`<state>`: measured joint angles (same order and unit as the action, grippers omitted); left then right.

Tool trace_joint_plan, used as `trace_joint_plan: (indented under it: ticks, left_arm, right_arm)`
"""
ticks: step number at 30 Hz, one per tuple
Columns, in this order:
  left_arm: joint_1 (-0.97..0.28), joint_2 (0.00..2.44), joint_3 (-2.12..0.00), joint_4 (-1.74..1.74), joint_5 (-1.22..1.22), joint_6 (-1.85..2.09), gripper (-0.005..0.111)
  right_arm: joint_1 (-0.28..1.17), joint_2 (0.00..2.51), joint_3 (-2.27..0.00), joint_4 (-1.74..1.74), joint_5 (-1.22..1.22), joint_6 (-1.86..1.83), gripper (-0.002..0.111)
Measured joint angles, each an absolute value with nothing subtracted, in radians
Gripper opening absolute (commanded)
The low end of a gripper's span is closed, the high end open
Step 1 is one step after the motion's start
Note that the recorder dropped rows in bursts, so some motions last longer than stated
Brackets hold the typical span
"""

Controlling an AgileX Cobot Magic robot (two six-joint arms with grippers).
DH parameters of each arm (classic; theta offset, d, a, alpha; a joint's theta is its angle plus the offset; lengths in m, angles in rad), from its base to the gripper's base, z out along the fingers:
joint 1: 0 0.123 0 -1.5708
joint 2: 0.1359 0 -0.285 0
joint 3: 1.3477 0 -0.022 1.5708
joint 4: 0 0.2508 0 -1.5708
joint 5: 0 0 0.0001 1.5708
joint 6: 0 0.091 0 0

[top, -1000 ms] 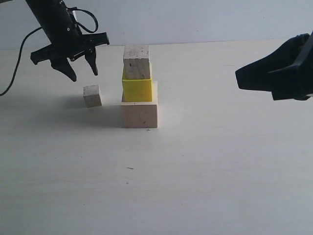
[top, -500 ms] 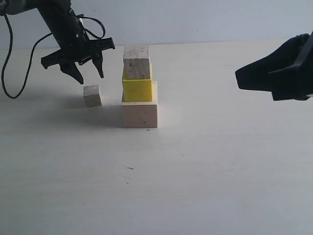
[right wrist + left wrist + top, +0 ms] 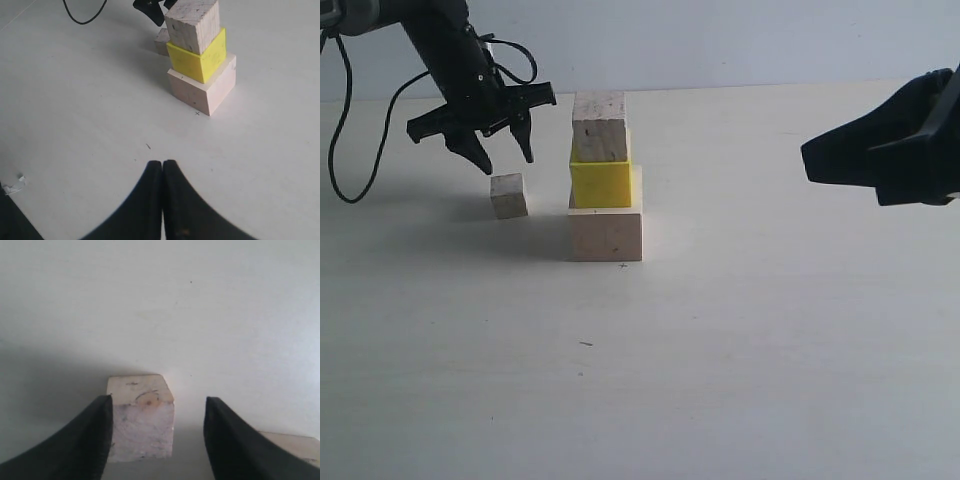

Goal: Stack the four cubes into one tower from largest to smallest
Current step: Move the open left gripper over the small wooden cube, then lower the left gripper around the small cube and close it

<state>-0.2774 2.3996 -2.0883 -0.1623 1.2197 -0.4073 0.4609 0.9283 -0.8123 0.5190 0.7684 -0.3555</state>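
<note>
Left gripper (image 3: 504, 160): jaws spread wide, nothing held, hovering just above tiny cube (image 3: 508, 195), roughly at its 12 o'clock.
Tiny cube: flat on table (image 3: 770, 350), at 9 o'clock of tower base, near it but not touching.
Tower as built: large cube (image 3: 606, 232) at bottom, yellow cube (image 3: 601, 181) on it, medium cube (image 3: 599, 127) on top. Upper two look biased toward the 9 o'clock edge, not centred.
Right gripper (image 3: 163, 165): jaws pressed together, empty, well off at 3 o'clock.

Risks from here:
- Off-centre straddle. Per left wrist view, tiny cube close against one finger, wide gap to the other. Closing like that likely to drag or twist it before the pinch, giving a skewed grip and a skewed release.
- Going down this wide so near the tower: possible clip of large cube with the tower-side finger.
- Small landing face on medium cube plus offset stack: a sideways nudge at placement probably enough to shift medium cube or tip the column.
- Gripping too low: fingertips hitting medium cube before release.

Suggest re-centring before closing and lifting well clear of the top before traversing.
</note>
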Motion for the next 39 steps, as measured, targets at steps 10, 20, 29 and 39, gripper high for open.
trace_joint_plan:
  ticks: [10, 20, 29, 39]
  left_arm:
    - [-0.277, 2.4, -2.088, -0.162, 1.22, -0.375, 0.054]
    - [-0.277, 2.4, -2.088, -0.168, 1.22, -0.351, 0.06]
    - [-0.277, 2.398, -2.082, -0.17, 1.22, -0.346, 0.069]
    - [-0.277, 2.377, -2.016, -0.162, 1.222, -0.346, 0.069]
  right_arm:
    - [0.461, 0.928, -0.812, 0.519, 0.768, -0.356, 0.0]
    - [0.461, 0.928, -0.812, 0.519, 0.766, -0.366, 0.0]
    - [0.461, 0.928, -0.812, 0.519, 0.762, -0.37, 0.0]
    - [0.461, 0.928, -0.812, 0.519, 0.762, -0.37, 0.0]
